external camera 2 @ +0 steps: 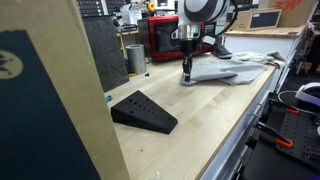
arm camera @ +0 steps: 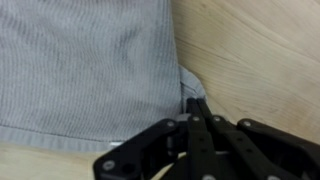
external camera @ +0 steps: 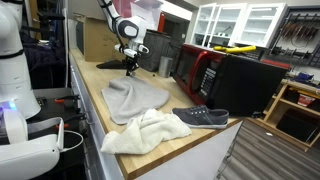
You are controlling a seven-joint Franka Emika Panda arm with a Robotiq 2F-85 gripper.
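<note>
The gripper (arm camera: 197, 106) is seen pressed together, its fingers pinched on the far edge of the grey cloth (arm camera: 90, 70), which is spread on the wooden countertop (external camera: 93, 97). In an exterior view, a crumpled white towel (external camera: 145, 132) and a grey shoe (external camera: 203, 117) are spotted at the cloth's near end.

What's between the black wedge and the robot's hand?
Only bare wooden tabletop from black wedge to hand, in an exterior view. The hand pinches the grey cloth.
</note>
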